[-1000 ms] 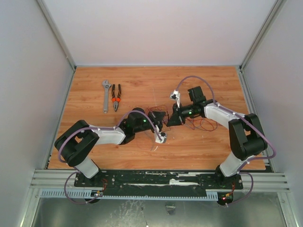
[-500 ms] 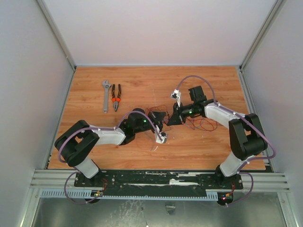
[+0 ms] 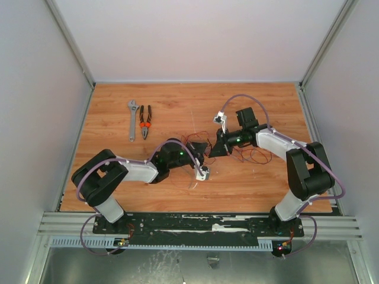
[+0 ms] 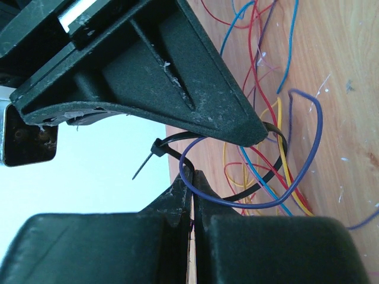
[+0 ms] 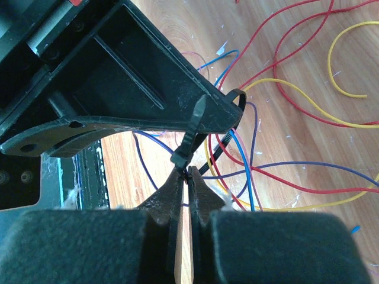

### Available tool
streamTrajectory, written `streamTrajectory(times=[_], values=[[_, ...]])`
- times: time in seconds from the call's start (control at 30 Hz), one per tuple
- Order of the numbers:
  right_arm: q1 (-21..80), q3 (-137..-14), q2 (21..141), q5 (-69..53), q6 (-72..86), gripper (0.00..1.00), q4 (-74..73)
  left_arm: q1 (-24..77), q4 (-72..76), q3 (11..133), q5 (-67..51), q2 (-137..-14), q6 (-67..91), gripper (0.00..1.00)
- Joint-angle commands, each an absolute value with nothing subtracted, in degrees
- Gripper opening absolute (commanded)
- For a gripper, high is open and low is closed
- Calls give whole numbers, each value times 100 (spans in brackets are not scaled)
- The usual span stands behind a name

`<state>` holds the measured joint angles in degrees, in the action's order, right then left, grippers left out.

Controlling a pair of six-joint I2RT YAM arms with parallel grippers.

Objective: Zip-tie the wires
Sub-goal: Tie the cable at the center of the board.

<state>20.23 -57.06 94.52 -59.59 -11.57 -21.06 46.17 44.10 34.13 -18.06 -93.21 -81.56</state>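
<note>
Holding the zip tie (image 4: 159,148) looped around a few wires (image 4: 254,163), mid-bench (image 3: 177,106)

I am pinching the tie with both sets of fingers closed: my left fingers (image 4: 177,204) on the strap and my right fingers (image 5: 172,198) seemingly near its head. The loop is circling only some strands, and the rest are lying outside it toward the bench's right edge. Pulling now, I am risking a bundle that misses most strands, or the thin strap slipping from my tips.

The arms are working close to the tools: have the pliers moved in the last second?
No. The pliers lie in the same spot relative to the table's back edge, right beside the wrench.
</note>
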Motion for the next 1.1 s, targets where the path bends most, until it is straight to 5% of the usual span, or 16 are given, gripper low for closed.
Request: streamTrajectory(times=[0.0,1.07], values=[[1955,-5770,9330,-5783,-1055,0,-1851,4711,4693,3313,-1925,-9388,-7773,0],[1907,-5663,9149,-5553,-1133,11,-1938,4686,5823,3149,-1754,-9703,-6108,0]])
